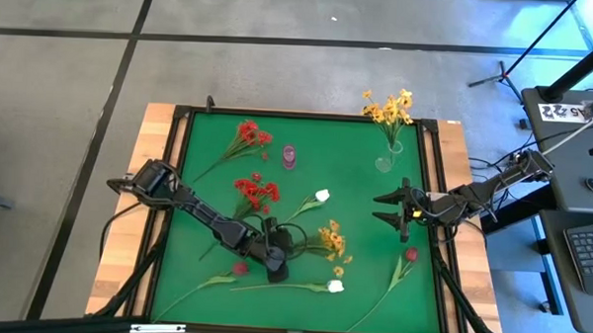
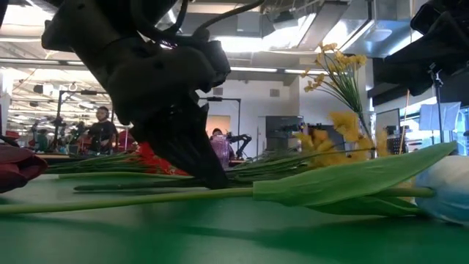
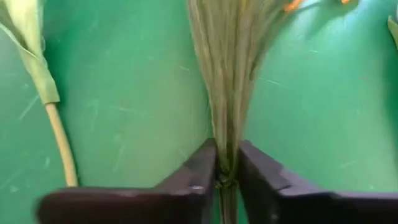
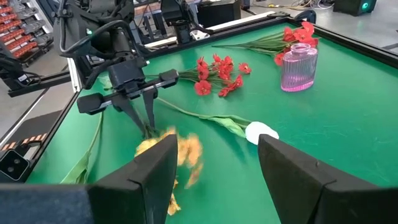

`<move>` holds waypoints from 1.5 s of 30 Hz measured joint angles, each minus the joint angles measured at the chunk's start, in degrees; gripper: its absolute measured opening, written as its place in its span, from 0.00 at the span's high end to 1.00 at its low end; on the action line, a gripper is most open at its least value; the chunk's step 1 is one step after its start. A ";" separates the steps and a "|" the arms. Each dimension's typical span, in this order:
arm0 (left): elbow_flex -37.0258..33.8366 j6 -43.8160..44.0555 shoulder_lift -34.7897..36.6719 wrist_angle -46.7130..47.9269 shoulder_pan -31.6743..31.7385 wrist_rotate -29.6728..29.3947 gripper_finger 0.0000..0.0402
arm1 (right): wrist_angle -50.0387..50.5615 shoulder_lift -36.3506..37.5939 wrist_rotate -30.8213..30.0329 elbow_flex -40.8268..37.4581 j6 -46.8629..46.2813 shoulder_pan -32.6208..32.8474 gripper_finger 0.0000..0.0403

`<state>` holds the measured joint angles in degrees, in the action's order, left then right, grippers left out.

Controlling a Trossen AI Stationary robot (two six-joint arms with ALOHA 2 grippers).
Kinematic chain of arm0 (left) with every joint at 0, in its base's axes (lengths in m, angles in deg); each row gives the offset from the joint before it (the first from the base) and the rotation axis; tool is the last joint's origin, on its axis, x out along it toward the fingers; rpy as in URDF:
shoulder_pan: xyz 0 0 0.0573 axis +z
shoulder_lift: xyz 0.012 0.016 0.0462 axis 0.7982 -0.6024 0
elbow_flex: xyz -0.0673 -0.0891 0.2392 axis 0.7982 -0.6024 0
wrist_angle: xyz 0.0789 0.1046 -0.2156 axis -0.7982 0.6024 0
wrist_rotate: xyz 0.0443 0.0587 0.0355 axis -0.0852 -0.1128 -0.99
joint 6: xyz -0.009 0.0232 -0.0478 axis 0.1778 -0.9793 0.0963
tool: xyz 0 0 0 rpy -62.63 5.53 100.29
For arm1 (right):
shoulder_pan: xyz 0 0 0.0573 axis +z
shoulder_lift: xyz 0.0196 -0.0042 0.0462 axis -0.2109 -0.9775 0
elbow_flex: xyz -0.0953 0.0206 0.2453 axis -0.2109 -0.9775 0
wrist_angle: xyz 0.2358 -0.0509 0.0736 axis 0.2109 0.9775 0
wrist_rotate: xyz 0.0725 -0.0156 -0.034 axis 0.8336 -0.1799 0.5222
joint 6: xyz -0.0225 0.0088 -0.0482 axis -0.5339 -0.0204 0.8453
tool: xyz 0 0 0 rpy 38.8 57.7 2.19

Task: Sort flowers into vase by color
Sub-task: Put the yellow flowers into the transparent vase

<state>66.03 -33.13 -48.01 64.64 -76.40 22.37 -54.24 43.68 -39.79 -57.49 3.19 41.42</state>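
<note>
Left wrist view: left gripper (image 3: 227, 177) pinches bundled thin stems (image 3: 229, 81).

Grey concrete floor (image 1: 70, 129) with dark seams; ceiling strip lights (image 2: 242, 70); a keyboard (image 1: 590, 246) on a side desk

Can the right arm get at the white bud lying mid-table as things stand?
Probably yes. The right gripper hangs open, holding nothing, and bare green mat lies between it and the white bud. The left gripper is busy farther off, closed on the yellow spray's stems.
</note>
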 joint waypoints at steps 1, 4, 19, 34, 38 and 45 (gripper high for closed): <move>0.02 0.15 0.00 -0.10 0.00 -0.32 0.94 | 0.00 0.00 -0.22 0.00 -0.03 0.01 0.45; 1.01 0.35 -0.16 0.48 0.07 -1.18 0.96 | -0.01 0.00 -0.38 0.00 -0.09 0.00 0.45; 24.03 -1.54 3.77 30.48 -0.79 -17.56 0.98 | 0.24 0.45 0.25 2.18 3.19 0.00 0.45; 20.45 -14.26 18.80 18.88 -2.24 -27.11 0.98 | 3.20 0.63 -0.29 8.46 7.39 -0.01 0.45; 12.95 -22.24 20.86 0.60 -0.32 -20.01 0.98 | 4.09 -0.37 -1.67 8.44 5.84 -0.01 0.45; 3.62 -27.94 20.70 -30.97 6.29 -0.82 0.98 | -3.29 -3.07 -1.87 8.41 7.99 -0.01 0.45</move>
<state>69.66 -61.08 -27.31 33.67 -70.11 21.55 -57.53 40.61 -41.67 -49.08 11.18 41.41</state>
